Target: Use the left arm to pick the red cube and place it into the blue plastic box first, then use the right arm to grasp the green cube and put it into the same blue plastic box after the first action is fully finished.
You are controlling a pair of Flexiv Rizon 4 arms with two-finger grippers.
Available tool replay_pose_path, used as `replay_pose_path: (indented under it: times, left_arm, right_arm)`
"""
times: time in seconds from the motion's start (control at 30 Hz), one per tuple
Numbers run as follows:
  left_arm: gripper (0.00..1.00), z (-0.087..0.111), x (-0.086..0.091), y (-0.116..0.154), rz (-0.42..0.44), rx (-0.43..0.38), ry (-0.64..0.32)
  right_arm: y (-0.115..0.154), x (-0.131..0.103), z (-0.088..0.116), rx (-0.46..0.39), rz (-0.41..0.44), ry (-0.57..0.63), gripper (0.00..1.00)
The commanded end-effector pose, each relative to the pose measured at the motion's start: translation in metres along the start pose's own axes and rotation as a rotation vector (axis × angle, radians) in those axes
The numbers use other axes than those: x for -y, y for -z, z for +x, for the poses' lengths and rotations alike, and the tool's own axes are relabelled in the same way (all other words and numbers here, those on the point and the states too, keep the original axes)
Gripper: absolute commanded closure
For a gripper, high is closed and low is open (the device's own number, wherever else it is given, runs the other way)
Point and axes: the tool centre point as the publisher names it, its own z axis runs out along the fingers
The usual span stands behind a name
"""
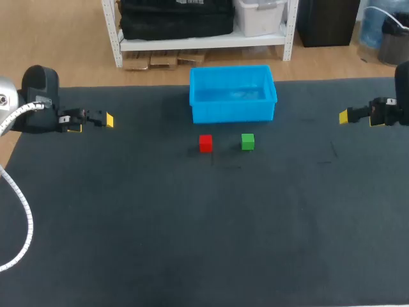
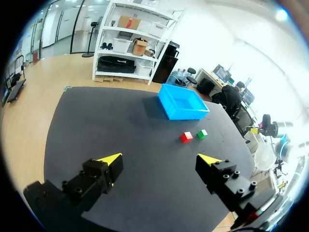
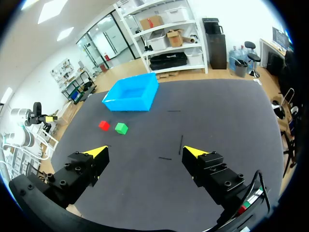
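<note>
The table (image 1: 192,243) has a plain dark charcoal cover, matte and unpatterned save for a few thin black streaks. The blue plastic box (image 1: 232,112) is a bright sky blue all over, walls and floor alike, with a paler sheen on its inside bottom. The red cube (image 1: 205,142) is a solid, vivid red; the green cube (image 1: 248,141) is an even grass green. The left gripper (image 2: 161,158) and the right gripper (image 3: 147,152) are both matte black, each finger ending in a bright yellow tip. The left arm (image 1: 39,96) is black with a silver-grey part, and its ribbed cable (image 1: 24,217) is white.
</note>
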Motion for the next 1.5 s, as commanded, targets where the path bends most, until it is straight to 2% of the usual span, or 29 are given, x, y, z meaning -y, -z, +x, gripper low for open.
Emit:
replay_pose_path:
  times: [0.03,0.23,0.43,0.53,0.83,1.1,1.13,1.27,1.5]
  left_arm:
    - [0.00,0.001,-0.002,0.000,0.008,0.005,-0.002]
    - [0.00,0.001,-0.002,0.000,0.008,0.005,-0.002]
    - [0.00,-0.006,0.010,-0.012,-0.065,-0.109,0.014]
    - [0.00,-0.010,0.015,-0.018,-0.092,-0.139,0.050]
    - [0.00,-0.014,0.041,-0.043,-0.208,-0.239,0.030]
    - [0.00,-0.009,0.068,-0.070,-0.221,-0.299,0.012]
    - [0.00,-0.008,0.069,-0.073,-0.232,-0.314,0.008]
    - [0.00,-0.006,0.072,-0.076,-0.176,-0.335,0.018]
    - [0.00,-0.006,0.072,-0.076,-0.176,-0.335,0.018]
  right_arm:
    - [0.000,0.000,0.000,-0.001,0.001,0.000,0.00]
    - [0.000,0.000,0.000,-0.001,0.001,0.000,0.00]
    - [0.000,0.000,0.000,-0.001,0.001,0.000,0.00]
    - [0.000,0.000,0.000,-0.001,0.001,0.000,0.00]
    - [0.000,0.000,0.000,-0.001,0.001,0.000,0.00]
    - [0.000,0.000,0.000,-0.001,0.001,0.000,0.00]
    - [0.000,0.000,0.000,-0.001,0.001,0.000,0.00]
    - [0.000,0.000,0.000,-0.001,0.001,0.000,0.00]
    - [0.000,0.000,0.000,-0.001,0.001,0.000,0.00]
